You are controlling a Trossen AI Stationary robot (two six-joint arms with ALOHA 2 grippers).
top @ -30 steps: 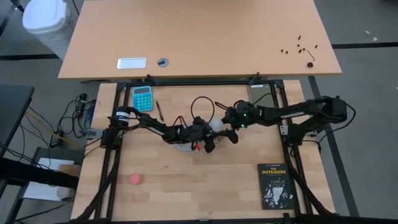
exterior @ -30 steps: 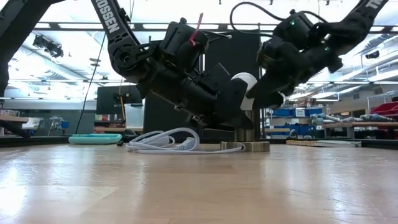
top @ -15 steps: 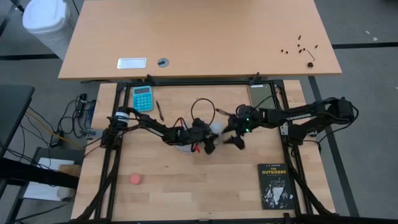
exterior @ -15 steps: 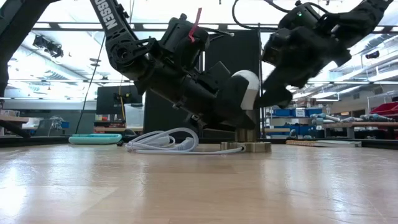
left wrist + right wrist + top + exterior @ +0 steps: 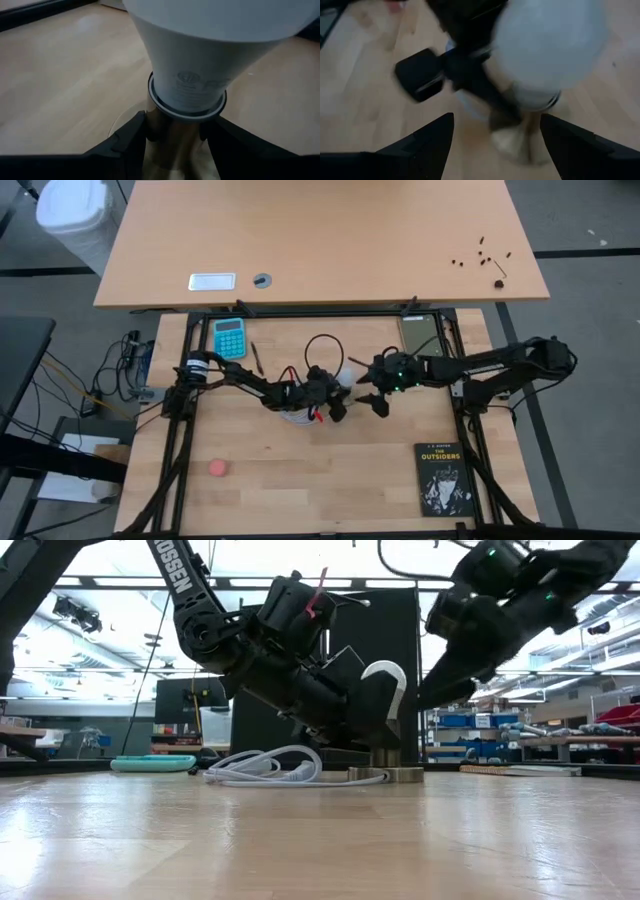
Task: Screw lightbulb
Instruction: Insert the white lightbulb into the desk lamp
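Now that the right arm has let go of the lightbulb (image 5: 388, 680) and moved aside, we have its fingers (image 5: 445, 693) spread wide and hanging just beside the glass at about 3 o'clock from it in the low view, touching nothing. A second ago those same fingers were already open just as wide. In the right wrist view the two dark fingers (image 5: 432, 137) stand well apart, with the bulb (image 5: 547, 47) showing between and beyond them.

The bulb itself stands upright in its holder (image 5: 386, 773) near the middle of the worktop (image 5: 300, 480), its white cord (image 5: 262, 768) looped off toward 9 o'clock. We keep the left arm's fingers (image 5: 131, 135) clenched on the holder's brass neck (image 5: 172, 135) just under the bulb's collar, as the left wrist view shows, so the holder cannot spin.

We read this release as the end of one twist and the reset before the next. The bulb sits a little lower and straighter over the holder than it did a second ago, which suggests the thread is catching. Whether it is fully home we cannot tell; we judge that another grasp and turn may be needed.
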